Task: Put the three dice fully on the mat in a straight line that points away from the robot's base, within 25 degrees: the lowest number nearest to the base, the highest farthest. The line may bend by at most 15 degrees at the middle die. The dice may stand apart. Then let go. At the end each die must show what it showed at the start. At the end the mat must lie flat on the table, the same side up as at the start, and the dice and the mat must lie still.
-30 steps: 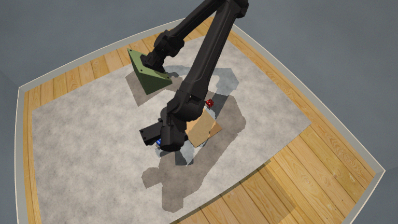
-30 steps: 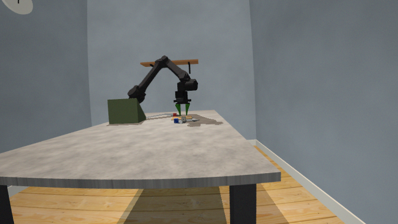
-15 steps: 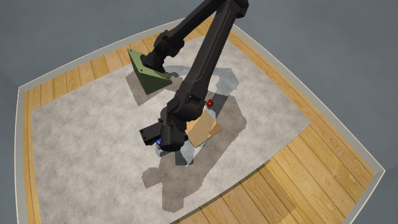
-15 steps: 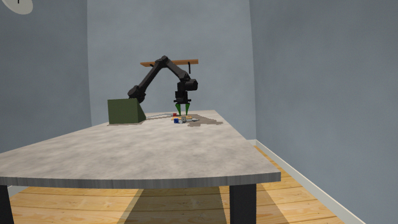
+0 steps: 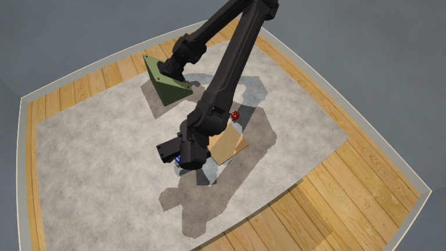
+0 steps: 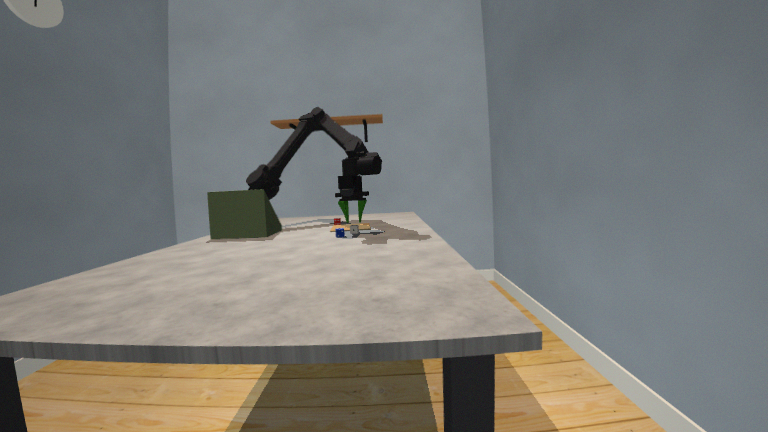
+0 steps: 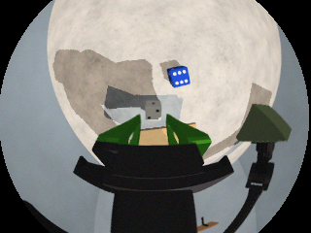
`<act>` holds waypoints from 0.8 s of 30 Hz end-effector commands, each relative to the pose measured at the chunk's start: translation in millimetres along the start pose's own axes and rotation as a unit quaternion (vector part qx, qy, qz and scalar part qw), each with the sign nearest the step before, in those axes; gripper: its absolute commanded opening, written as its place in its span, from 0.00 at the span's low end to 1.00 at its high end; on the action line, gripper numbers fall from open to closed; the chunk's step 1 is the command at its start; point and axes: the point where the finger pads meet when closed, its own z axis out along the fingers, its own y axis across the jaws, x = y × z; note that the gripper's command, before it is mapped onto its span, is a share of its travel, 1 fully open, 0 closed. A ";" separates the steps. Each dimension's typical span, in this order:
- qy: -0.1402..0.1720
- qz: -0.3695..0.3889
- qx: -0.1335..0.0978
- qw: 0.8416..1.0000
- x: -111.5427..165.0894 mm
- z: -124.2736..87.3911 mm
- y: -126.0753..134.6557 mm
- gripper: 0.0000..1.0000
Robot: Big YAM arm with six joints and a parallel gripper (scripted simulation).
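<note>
The tan mat (image 5: 228, 144) lies flat on the grey table top. A red die (image 5: 234, 115) sits just off the mat's far corner, on the side toward the arm's base. A blue die (image 7: 179, 76) showing six lies on the table beside the mat and also shows in the exterior view (image 6: 339, 232). A grey die (image 7: 154, 109) lies at the mat's edge, just ahead of my fingertips. My gripper (image 6: 352, 213) hangs above the table with its green fingers apart and nothing between them. The arm hides the grey die in the top view.
The green wedge block (image 5: 166, 83) that carries the arm's base stands at the back left of the table. A wooden shelf (image 6: 328, 120) hangs on the wall behind. The table's edges are far from the dice.
</note>
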 end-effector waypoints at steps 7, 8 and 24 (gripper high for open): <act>-0.003 -0.002 -0.009 1.000 -1.1 -2.5 7.7 0.39; -0.003 -0.002 -0.009 1.000 -1.1 -2.5 7.7 0.39; -0.001 -0.001 0.000 1.000 0.3 16.5 3.6 0.39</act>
